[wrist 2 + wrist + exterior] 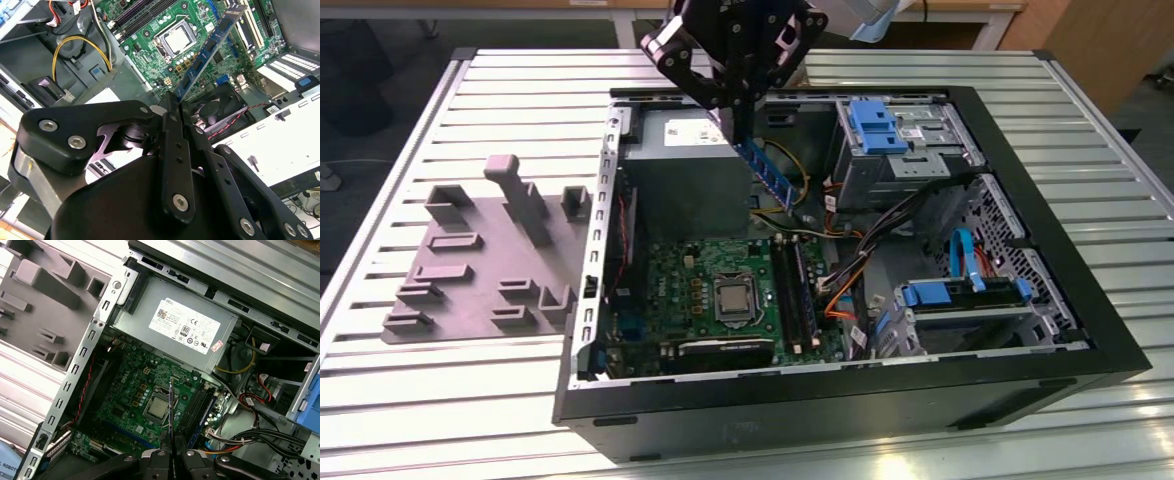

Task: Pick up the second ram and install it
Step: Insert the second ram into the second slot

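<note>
Slatted metal table (480,80), open computer case (1067,340), grey fixture tray (467,260)

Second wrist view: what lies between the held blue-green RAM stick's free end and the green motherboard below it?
Only open air. The blue-green RAM stick, clamped in the black gripper, hangs above the green motherboard, touching nothing.

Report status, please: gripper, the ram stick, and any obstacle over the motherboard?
Gripper shut on the second ram. Stick hangs above the open case, over the motherboard, not yet seated. No obstacle seen between stick and board.
</note>
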{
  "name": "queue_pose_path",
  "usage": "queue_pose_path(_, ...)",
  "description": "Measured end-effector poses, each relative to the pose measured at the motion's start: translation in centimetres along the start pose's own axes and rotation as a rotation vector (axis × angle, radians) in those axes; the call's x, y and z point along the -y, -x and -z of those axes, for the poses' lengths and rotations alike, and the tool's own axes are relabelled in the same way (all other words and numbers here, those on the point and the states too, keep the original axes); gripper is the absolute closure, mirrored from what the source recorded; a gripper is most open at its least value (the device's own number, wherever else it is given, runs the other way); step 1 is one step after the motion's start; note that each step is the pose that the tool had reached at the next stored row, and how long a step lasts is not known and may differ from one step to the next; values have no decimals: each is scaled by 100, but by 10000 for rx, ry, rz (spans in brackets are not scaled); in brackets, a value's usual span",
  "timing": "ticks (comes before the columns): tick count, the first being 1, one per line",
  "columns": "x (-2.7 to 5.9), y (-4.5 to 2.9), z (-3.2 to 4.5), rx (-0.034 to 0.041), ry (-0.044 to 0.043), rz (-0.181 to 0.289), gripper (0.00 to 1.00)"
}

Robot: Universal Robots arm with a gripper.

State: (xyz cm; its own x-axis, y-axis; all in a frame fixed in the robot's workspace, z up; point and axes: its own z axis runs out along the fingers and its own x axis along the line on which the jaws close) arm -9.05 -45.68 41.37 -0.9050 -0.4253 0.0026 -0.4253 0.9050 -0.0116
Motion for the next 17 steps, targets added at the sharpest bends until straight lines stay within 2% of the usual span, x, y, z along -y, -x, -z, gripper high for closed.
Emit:
queue_pose_path(1, 0, 0, 0, -2, 0, -44, 86)
queue_pose_path(17, 0, 0, -34, -40, -2, -2975, 86)
